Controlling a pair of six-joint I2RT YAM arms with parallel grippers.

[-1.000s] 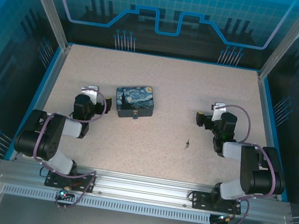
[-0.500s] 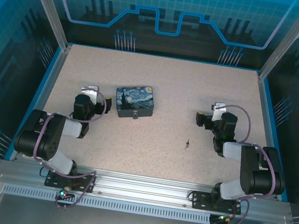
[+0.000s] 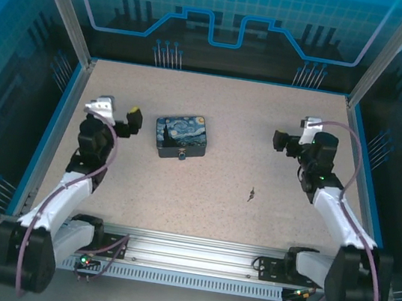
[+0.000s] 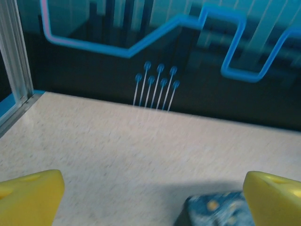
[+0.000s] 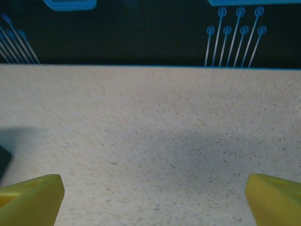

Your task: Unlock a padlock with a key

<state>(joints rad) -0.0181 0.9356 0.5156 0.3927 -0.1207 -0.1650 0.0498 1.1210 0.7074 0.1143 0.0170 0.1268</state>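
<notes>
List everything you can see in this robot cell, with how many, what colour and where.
tin box: one, painted blue and yellow, left of the table's centre
padlock: one, dark, at the tin box's near side
key: one, dark grey, on bare table, right of centre
table: one, speckled beige, blue-walled surround
left gripper: one, yellow fingertips, open, left of the tin box
right gripper: one, yellow fingertips, open, over the table's right side

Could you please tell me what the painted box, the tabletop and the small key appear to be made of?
Painted box: probably tin, with printed starry swirls and rounded corners. Tabletop: speckled beige laminate or stone-look composite, matte. Key: likely dark metal, but too small to confirm.
</notes>
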